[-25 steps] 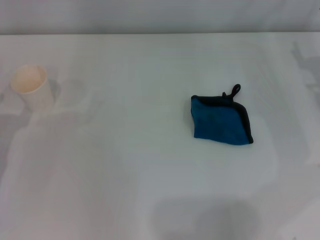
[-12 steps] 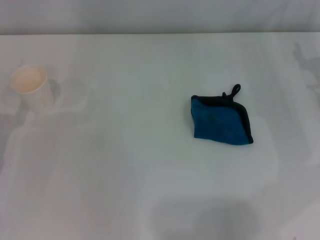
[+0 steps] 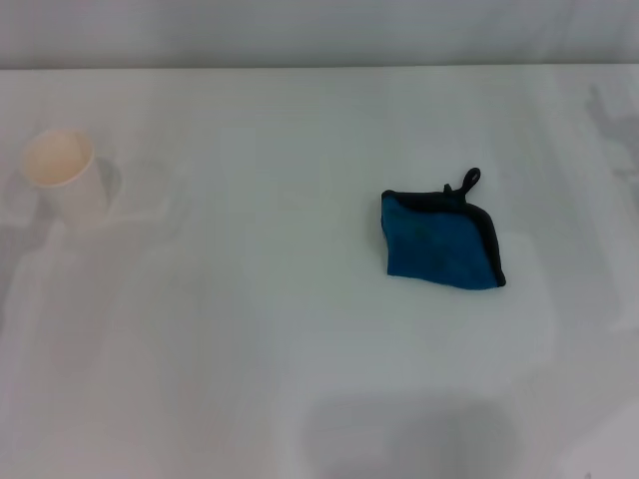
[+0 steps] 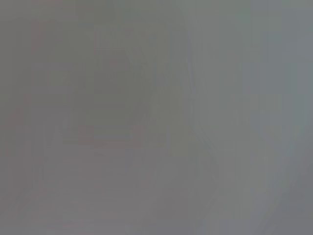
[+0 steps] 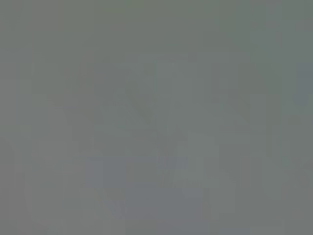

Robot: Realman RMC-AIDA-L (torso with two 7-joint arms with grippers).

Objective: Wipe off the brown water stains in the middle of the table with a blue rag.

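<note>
The blue rag [image 3: 439, 242] lies folded on the white table [image 3: 300, 329], right of the middle in the head view. It has black edging and a small black loop at its far corner. No brown water stain shows anywhere on the tabletop. Neither gripper shows in the head view. The left wrist view and the right wrist view show only plain grey with nothing to make out.
A white paper cup [image 3: 66, 177] with a tan inside stands upright at the far left of the table. The table's far edge [image 3: 319, 68] runs across the top of the head view.
The faint shadow at the left of the table near the cup has shifted a little. The rag and the cup have not moved.
</note>
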